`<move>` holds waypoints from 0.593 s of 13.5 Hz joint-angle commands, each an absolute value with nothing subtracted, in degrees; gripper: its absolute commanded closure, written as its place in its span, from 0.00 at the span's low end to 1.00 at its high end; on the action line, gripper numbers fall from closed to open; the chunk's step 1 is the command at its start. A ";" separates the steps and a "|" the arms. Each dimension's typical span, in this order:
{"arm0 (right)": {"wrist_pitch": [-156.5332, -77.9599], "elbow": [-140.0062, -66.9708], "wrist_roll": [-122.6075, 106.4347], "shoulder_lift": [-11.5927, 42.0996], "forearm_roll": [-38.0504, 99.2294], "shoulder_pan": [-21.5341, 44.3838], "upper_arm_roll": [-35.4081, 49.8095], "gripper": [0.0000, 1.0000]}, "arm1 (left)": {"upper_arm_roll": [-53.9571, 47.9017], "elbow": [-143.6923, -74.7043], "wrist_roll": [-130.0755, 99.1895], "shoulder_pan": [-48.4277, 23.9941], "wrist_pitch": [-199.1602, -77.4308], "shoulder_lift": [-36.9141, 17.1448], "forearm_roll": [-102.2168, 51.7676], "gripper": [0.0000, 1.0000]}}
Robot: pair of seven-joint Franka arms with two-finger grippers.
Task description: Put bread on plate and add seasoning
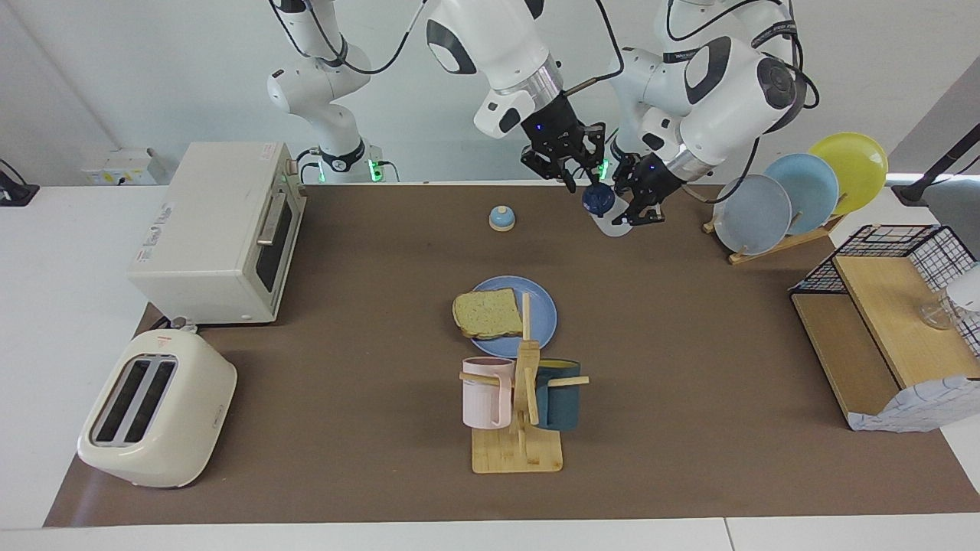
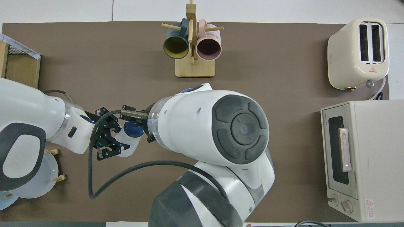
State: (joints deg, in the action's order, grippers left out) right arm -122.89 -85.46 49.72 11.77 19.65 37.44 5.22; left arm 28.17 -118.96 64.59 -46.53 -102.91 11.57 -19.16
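upper right of centre in the facing view, the left gripper (image 1: 641,200) is clamped tight on the body of the seasoning (image 1: 605,213), a whitish bottle held tilted clear of the table, navy cap turned toward the right gripper (image 1: 576,167). right gripper sits at the cap; how wide its fingers stand, or whether they touch the cap, cannot be told. likely reason for the pose: one arm steadies the bottle so the other can work the cap before any sprinkling. middle of the frame, the bread (image 1: 488,314) already lies flat on the plate (image 1: 542,306), overhanging the rim toward the right arm's end, so the first half of the task looks done and only the seasoning remains. mug rack (image 1: 521,428) stands just below the plate, partly screening it. writing: lower right of the overhead view, toaster oven (image 2: 356,157) carries a small brand mark by its door and a red-and-white sticker near the knobs, neither readable; upper right, toaster (image 2: 358,52) shows a red warning triangle.
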 commanded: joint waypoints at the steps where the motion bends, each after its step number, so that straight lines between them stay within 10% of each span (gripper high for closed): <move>1: -123.66 -84.20 51.59 12.66 17.49 37.79 5.36 0.64 | 28.74 -121.02 63.46 -47.55 -103.45 14.06 -19.77 1.00; 8: -123.66 -84.20 51.50 12.66 17.58 37.79 5.36 0.89 | 28.74 -121.20 63.11 -47.55 -103.45 14.15 -19.95 1.00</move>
State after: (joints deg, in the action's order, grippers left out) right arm -123.08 -85.35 49.97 11.91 18.60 37.89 5.18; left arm 28.17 -119.59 64.37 -46.53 -102.92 12.03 -19.22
